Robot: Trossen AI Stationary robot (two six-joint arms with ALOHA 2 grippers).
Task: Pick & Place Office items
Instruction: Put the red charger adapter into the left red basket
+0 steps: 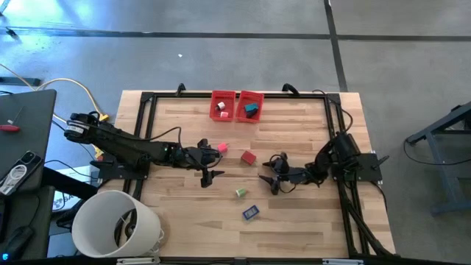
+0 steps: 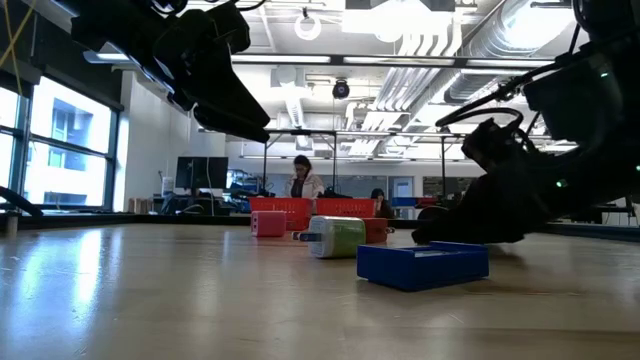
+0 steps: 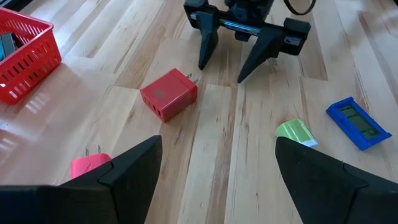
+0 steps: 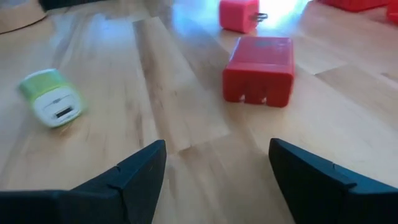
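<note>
Four small pieces lie flat on the wooden table: a pink plug piece (image 1: 222, 148), a red plug block (image 1: 248, 157), a green-and-white piece (image 1: 241, 193) and a dark blue flat piece (image 1: 251, 213). My left gripper (image 1: 212, 165) is open and hovers just left of the red block (image 3: 169, 94), with the pink piece (image 3: 90, 165) beside one finger. My right gripper (image 1: 274, 174) is open, low over the table to the right of the red block (image 4: 260, 70), facing it. The two grippers point at each other and touch nothing.
Two red plastic bins (image 1: 223, 105) (image 1: 251, 107) stand side by side at the table's far edge, with small pieces inside. A big white bucket (image 1: 118, 224) sits off the near-left corner. A black frame (image 1: 147, 110) runs around the tabletop. People show in the room beyond.
</note>
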